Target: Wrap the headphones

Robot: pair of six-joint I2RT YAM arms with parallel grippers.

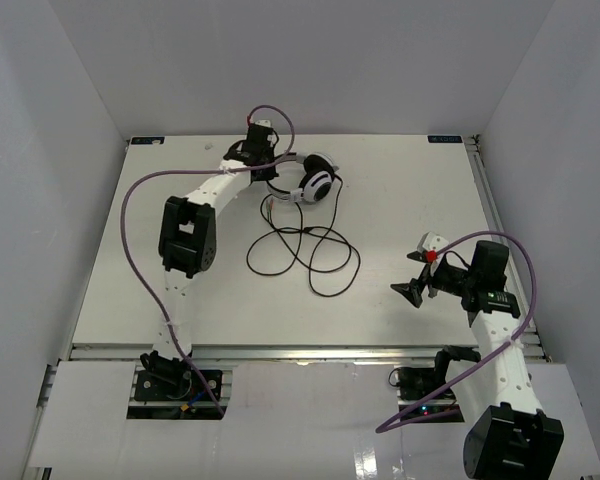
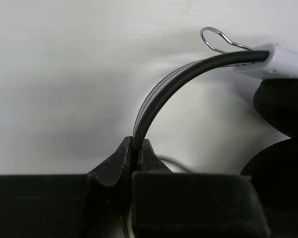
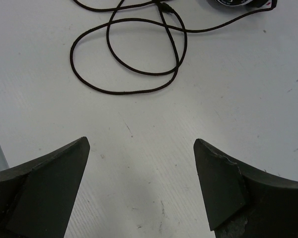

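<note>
The white headphones [image 1: 315, 182] with black ear pads lie at the back middle of the table. Their thin black cable [image 1: 310, 252] sprawls in loose loops in front of them. My left gripper [image 1: 263, 160] is shut on the black-and-white headband [image 2: 159, 91]; in the left wrist view the band arcs up from between the pressed fingertips to the white ear cup arm [image 2: 283, 59]. My right gripper [image 1: 417, 285] is open and empty, right of the cable loops. The right wrist view shows the cable [image 3: 134, 54] ahead of its spread fingers [image 3: 216, 178].
Thick purple robot cables [image 1: 140, 250] loop over the left arm and the right arm [image 1: 500, 300]. The table [image 1: 180, 300] ends in a metal rail at the near edge, and white walls enclose the back and both sides.
</note>
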